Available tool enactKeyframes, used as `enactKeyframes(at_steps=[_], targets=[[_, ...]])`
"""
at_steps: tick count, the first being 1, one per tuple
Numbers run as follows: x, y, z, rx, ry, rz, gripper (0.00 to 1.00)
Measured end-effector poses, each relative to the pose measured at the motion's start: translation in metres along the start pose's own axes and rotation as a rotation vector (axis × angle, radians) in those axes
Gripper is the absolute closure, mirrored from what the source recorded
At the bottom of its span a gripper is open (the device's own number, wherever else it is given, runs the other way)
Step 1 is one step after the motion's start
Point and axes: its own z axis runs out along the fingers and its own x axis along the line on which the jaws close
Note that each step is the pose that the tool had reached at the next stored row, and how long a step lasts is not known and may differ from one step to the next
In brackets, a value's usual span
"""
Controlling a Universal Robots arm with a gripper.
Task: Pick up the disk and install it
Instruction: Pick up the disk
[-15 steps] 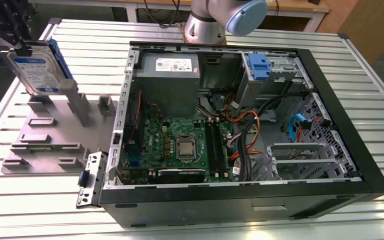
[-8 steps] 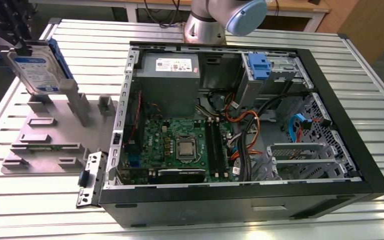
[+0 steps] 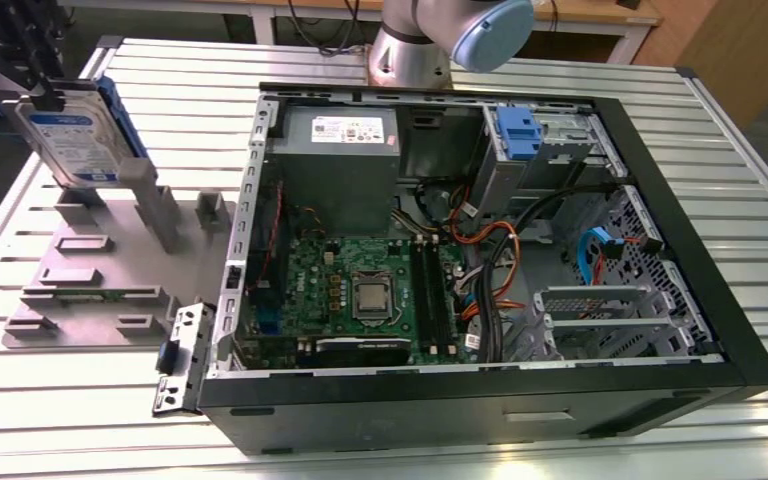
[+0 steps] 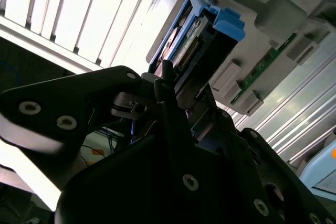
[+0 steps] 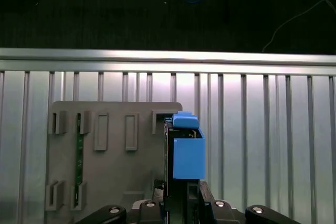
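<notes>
While hovering over the grey fixture (image 3: 91,290), the gripper (image 3: 48,98) is holding the disk (image 3: 80,140) upright.
Its claw is clamping the disk's upper edge.

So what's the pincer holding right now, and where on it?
The disk, standing upright by the grey fixture; the pincer grips it at its top end.

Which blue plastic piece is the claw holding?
The blue bracket around the disk, held by the gripper; the other blue tab sits on the cage inside the computer case.
</notes>
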Motion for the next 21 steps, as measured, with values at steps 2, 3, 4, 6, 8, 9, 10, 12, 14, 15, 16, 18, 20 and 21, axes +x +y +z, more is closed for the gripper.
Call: enactKeyframes(at_steps=[2, 3, 4, 6, 8, 9, 10, 12, 14, 15, 16, 18, 20, 21], targets=[[0.0, 0.0, 0.0, 0.0, -0.002, 0.0, 0.65], [0.0, 0.0, 0.0, 0.0, -0.0027, 0.0, 0.65], [0.0, 0.0, -0.0002, 0.0, -0.0027, 0.0, 0.65], [-0.0001, 0.0001, -0.0018, -0.0001, -0.0026, 0.0, 0.65], [-0.0002, 0.0002, -0.0039, -0.0001, -0.0027, 0.0, 0.65], [-0.0003, 0.0002, -0.0048, 0.0, -0.0027, 0.0, 0.65], [-0.0003, 0.0003, -0.0056, 0.0001, -0.0028, 0.0, 0.65], [-0.0005, 0.0004, -0.008, 0.0, -0.0027, 0.0, 0.65], [-0.0006, 0.0005, -0.0104, 0.0, -0.0028, 0.0, 0.65], [-0.0007, 0.0005, -0.0115, -0.0001, -0.0027, 0.0, 0.65], [-0.0007, 0.0006, -0.0124, 0.0, -0.0027, 0.0, 0.65], [-0.0008, 0.0006, -0.0134, 0.0002, -0.0029, 0.0, 0.65], [-0.0008, 0.0006, -0.0135, 0.0002, -0.0029, 0.0, 0.65], [-0.0008, 0.0006, -0.0138, 0.0, -0.0027, 0.0, 0.65]])
